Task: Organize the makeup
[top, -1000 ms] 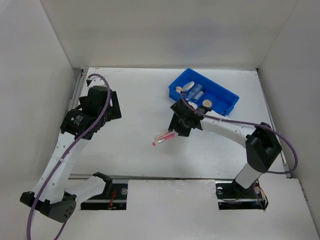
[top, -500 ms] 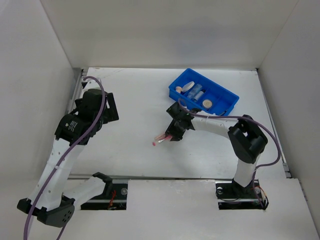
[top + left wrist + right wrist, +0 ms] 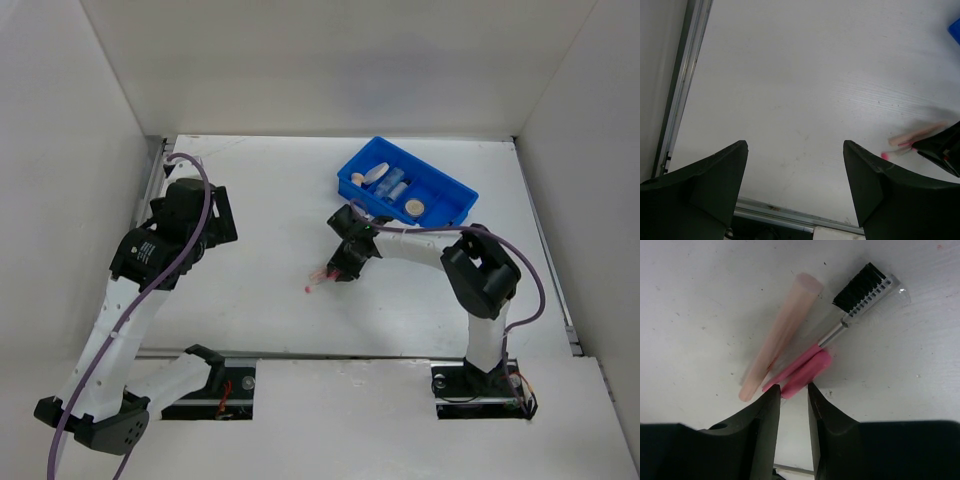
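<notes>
Right gripper (image 3: 793, 390) has lowered, jaws narrowed round the pink stick (image 3: 805, 365) beside 1 beige tube (image 3: 782, 330), grip uncertain; left gripper (image 3: 795, 145) agape.

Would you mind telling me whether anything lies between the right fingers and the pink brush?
Nothing visible does. The fingers of the right gripper straddle the handle tip of the pink brush; the beige stick lies alongside it, outside the gap.

The right gripper (image 3: 791, 390) has its dark fingers close together, with the handle end of the pink brush (image 3: 812, 361) at their tips. A pale pink stick (image 3: 782, 335) lies just beside it on the white table (image 3: 695, 295).
</notes>
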You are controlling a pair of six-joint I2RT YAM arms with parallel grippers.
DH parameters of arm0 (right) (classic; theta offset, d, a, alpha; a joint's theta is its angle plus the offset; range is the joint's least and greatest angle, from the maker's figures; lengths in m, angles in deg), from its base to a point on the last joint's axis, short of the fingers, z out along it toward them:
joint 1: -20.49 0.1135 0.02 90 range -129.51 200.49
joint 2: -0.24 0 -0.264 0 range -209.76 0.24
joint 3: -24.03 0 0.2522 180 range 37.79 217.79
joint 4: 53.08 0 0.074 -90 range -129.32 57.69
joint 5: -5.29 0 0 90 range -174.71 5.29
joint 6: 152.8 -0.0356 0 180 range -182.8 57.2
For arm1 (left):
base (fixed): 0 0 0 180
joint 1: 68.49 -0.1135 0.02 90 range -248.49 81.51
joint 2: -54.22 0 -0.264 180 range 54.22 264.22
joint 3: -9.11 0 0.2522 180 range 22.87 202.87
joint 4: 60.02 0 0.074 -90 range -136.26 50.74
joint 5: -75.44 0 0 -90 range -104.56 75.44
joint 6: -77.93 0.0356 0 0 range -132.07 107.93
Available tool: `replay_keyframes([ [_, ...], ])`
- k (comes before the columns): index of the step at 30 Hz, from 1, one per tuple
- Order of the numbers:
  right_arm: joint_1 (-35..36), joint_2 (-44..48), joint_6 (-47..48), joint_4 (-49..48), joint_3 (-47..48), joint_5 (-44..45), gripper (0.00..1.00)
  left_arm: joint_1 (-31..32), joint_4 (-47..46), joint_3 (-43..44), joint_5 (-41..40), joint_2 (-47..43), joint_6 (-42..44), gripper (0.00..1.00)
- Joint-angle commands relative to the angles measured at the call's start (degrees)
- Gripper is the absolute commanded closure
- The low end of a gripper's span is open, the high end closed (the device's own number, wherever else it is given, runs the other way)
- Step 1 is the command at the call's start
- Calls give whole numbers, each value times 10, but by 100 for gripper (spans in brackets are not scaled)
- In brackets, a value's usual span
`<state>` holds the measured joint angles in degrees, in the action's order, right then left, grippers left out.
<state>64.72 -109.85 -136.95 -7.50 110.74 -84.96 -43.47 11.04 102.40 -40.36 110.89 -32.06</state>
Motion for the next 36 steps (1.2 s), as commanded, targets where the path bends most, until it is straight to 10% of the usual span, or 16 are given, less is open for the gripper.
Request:
replay_keyframes([
  [1,2,-7,-7,19,15,20,66,-1,-1,-2,-18,-11,7,26],
  [21,7,-20,0,114,42,136,76,-1,-6,-12,-23,-16,7,26],
  [36,-19,227,21,232,54,333,88,-1,-18,-7,-13,-6,12,26],
])
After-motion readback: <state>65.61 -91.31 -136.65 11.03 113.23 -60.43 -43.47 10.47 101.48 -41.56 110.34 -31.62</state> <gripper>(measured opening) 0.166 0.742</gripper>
